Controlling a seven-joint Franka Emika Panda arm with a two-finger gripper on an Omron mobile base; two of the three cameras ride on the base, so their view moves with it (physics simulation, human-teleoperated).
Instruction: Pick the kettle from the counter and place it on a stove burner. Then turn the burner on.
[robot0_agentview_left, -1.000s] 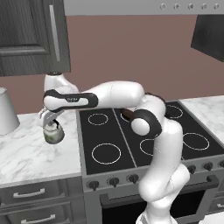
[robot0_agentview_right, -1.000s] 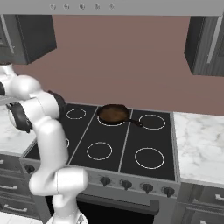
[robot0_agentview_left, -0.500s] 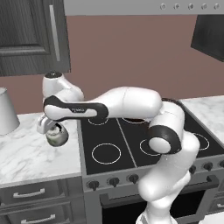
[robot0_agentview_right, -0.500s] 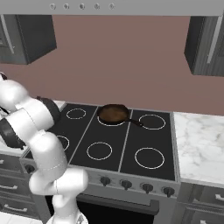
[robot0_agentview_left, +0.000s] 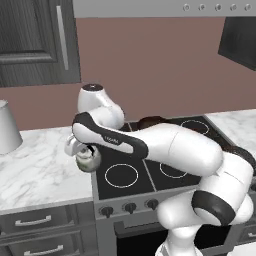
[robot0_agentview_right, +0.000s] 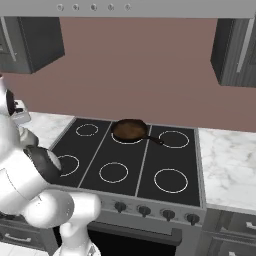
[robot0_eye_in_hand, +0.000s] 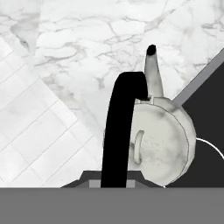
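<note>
The small pale kettle (robot0_agentview_left: 88, 159) hangs just above the white marble counter (robot0_agentview_left: 40, 170), at the cooktop's left edge. My gripper (robot0_agentview_left: 80, 148) is shut on its thin black arched handle. In the hand view the kettle (robot0_eye_in_hand: 164, 142) is seen from above, its handle (robot0_eye_in_hand: 120, 127) running up from between my jaws and its spout pointing away over the marble counter (robot0_eye_in_hand: 96, 39). The closest stove burner (robot0_agentview_left: 121, 175) is a white ring just right of the kettle; an arc of a burner ring (robot0_eye_in_hand: 214, 148) shows past the kettle's right side.
A big white cone-shaped vessel (robot0_agentview_left: 7, 127) stands at the counter's far left. A brown frying pan (robot0_agentview_right: 129, 130) sits on the back middle burner. Control knobs (robot0_agentview_right: 144, 210) line the stove front. Dark cabinets (robot0_agentview_left: 35, 42) hang above the counter. My arm's white elbow spans the cooktop's middle.
The kettle, held in my gripper, has moved right from over the counter to the cooktop's left edge. My arm's elbow has swung forward and lower.
</note>
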